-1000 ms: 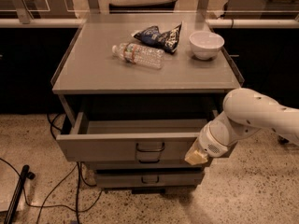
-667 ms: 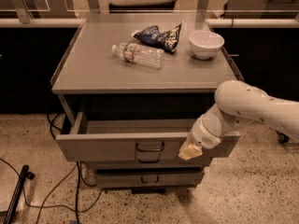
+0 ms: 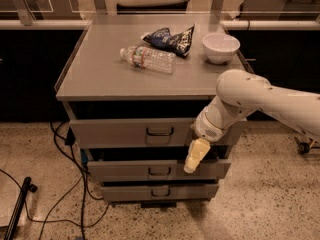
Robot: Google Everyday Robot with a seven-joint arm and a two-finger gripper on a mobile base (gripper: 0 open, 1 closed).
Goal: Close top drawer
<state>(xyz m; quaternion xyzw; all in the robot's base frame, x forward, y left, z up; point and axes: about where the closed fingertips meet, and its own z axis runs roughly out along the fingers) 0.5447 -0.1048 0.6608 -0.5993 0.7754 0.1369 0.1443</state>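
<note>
The top drawer (image 3: 120, 132) is the grey metal front just under the cabinet top, with a dark loop handle (image 3: 160, 131) at its centre. Its front stands only slightly out from the cabinet, and its inside is hidden. My gripper (image 3: 193, 160) hangs from the white arm (image 3: 250, 96) at the drawer's right end. It points down, in front of the drawer's lower right edge and the gap below it. The arm's wrist covers the drawer's right end.
The grey cabinet top (image 3: 100, 76) carries a lying plastic bottle (image 3: 148, 59), a dark chip bag (image 3: 170, 38) and a white bowl (image 3: 220, 47). Two shorter drawers (image 3: 125, 170) sit below, also slightly out. Cables (image 3: 65, 194) and a black pole (image 3: 17, 206) lie on the floor at left.
The top drawer was wide open with its inside showing; it has slid back to almost flush. The arm and gripper moved left and in towards the cabinet with it.
</note>
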